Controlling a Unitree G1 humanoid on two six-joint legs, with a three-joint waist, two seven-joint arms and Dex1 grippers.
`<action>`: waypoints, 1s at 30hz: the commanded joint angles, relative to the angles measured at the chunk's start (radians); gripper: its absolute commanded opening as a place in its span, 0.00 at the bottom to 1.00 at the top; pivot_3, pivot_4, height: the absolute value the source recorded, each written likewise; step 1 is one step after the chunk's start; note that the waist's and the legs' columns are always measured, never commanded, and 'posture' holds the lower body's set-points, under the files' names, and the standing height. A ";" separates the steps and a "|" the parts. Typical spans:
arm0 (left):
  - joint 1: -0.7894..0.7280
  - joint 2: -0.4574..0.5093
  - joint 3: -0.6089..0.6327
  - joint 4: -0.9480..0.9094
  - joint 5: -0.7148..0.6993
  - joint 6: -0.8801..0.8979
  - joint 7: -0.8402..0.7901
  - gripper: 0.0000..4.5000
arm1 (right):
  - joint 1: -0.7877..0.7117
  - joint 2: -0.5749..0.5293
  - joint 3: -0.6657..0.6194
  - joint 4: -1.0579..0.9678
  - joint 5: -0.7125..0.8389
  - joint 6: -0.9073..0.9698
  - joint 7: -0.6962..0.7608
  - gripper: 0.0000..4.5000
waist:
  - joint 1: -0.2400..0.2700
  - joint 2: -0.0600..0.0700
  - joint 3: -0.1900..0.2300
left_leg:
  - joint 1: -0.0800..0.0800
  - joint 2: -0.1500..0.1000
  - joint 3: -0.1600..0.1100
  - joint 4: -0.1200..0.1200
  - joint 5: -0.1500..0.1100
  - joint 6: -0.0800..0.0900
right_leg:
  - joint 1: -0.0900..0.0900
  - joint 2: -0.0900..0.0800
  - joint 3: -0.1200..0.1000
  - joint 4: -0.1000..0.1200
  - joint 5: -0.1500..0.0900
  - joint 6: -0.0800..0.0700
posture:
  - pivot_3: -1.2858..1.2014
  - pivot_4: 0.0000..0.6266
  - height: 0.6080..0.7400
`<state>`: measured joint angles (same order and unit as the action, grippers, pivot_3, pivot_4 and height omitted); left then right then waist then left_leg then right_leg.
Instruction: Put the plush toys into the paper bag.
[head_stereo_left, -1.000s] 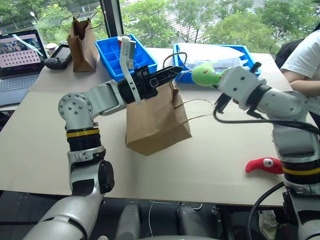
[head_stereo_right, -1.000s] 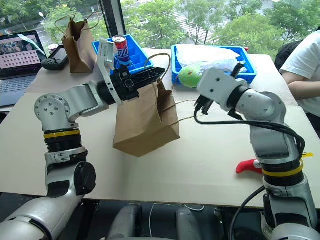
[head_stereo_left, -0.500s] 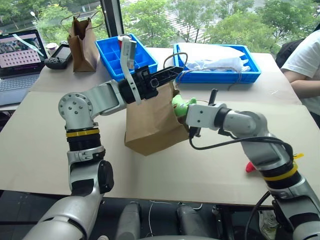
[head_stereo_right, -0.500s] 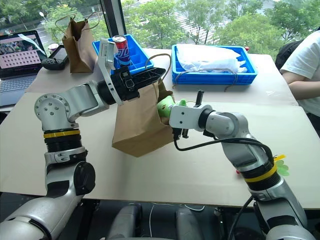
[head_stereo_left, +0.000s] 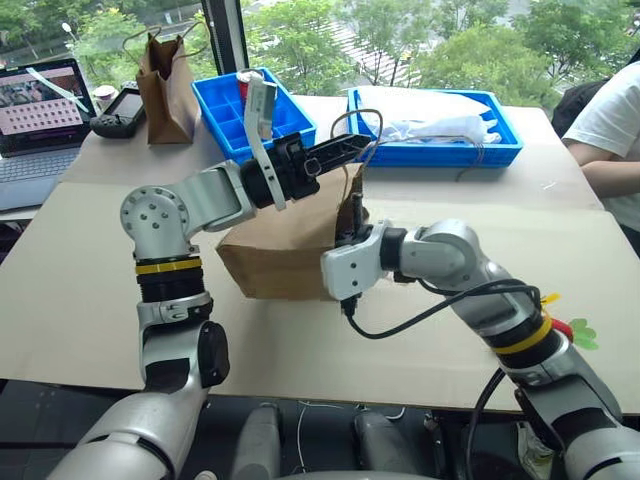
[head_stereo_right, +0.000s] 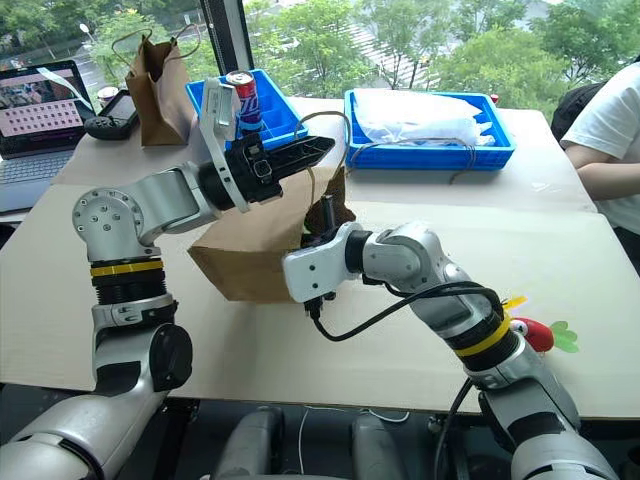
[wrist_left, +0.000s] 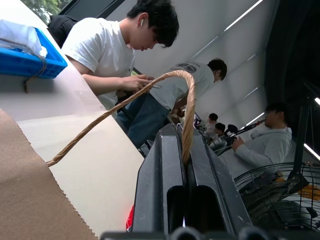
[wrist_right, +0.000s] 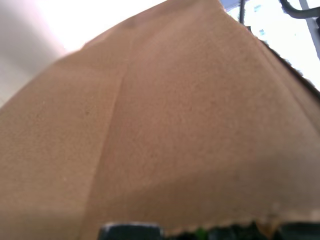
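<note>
Beige board covers the table (head_stereo_left: 90, 300), and nearest to us its front edge runs bare, with broad open surface on the left side in front of the paper bag. On the right, close to that front edge, we see the red plush toy (head_stereo_right: 538, 334) with its green leaves, lying partly behind our right forearm.

In the middle, the paper bag (head_stereo_left: 275, 258) leans over towards our left, its mouth facing right. Our right gripper (head_stereo_left: 350, 225) is pushed into that mouth; the kraft paper hides its fingers, so we cannot tell how they stand. In the right wrist view a sliver of green, likely the green plush toy (wrist_right: 201, 233), shows at the serrated paper edge, inside the bag.

Just above the bag, our left gripper (wrist_left: 184, 150) is clamped shut on the bag's twisted paper-cord handle (wrist_left: 120, 107), holding it up.

Beyond, two blue bins sit near the window edge: the left bin (head_stereo_right: 275, 115) holds a drink can (head_stereo_right: 240, 100) whose lettering we cannot read, the right bin (head_stereo_left: 440, 140) holds clear plastic wrapping. At far left stand a darker brown bag (head_stereo_left: 165, 85), a game controller (head_stereo_left: 118, 110) and a laptop (head_stereo_left: 40, 115) with a pink grid on its screen. A person's sleeve (head_stereo_left: 612, 120) shows at the right edge.
</note>
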<state>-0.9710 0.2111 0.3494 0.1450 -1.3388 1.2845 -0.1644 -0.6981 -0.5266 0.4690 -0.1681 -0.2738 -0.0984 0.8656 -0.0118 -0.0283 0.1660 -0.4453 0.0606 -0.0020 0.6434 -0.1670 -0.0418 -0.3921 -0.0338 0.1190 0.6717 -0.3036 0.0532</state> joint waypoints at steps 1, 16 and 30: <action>-0.007 -0.004 -0.009 -0.030 -0.017 -0.021 -0.017 0.00 | 0.012 0.014 -0.033 -0.021 0.015 0.004 -0.012 0.32 | 0.000 0.000 0.000 | 0.000 0.000 0.000 0.000 0.000 0.000 | 0.000 0.000 0.000 0.000 0.000 0.000 | 0.52 0.24 0.73; -0.113 -0.121 -0.123 0.084 0.152 -0.188 -0.214 0.00 | 0.193 0.110 -0.174 -0.168 -0.295 0.419 -0.347 0.99 | -0.001 0.000 0.000 | 0.000 -0.002 -0.001 0.000 0.001 -0.001 | 0.000 -0.001 -0.001 0.000 0.000 0.000 | 0.52 0.24 0.73; -0.026 -0.010 -0.169 0.056 0.309 -0.208 -0.311 0.00 | 0.267 0.110 -0.145 -0.224 -0.261 0.518 -0.210 0.99 | -0.010 0.000 0.000 | 0.000 -0.002 -0.001 -0.001 0.001 -0.001 | 0.000 -0.001 -0.001 0.000 0.000 0.000 | 0.52 0.24 0.73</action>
<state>-0.9806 0.2031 0.1775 0.2336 -1.0372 1.0937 -0.4556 -0.4254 -0.4147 0.3405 -0.3217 -0.5550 0.4087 0.6354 -0.0221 -0.0283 0.1660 -0.4455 0.0587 -0.0029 0.6428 -0.1664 -0.0427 -0.3925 -0.0350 0.1184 0.6719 -0.3039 0.0537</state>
